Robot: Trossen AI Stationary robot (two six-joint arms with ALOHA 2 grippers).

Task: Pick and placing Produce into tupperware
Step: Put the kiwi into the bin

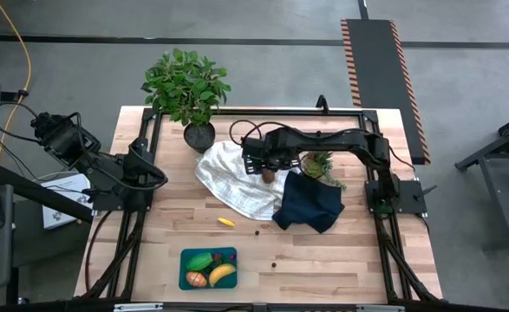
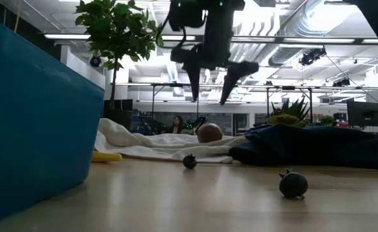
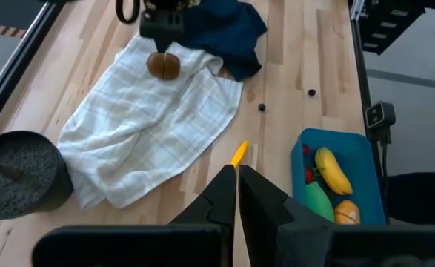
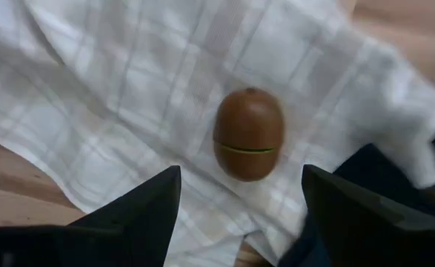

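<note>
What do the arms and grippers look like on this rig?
Both arms are dark, black jointed links with black cables along them. Each gripper has two dark, tapering fingers: right gripper shows pointed tips; left gripper wedge-shaped ones. No markings visible.

Grey concrete floor [image 1: 263, 78] surrounds the table; exposed ducts [image 2: 285, 19] and strip lights [image 2: 79, 37] run overhead.
</note>
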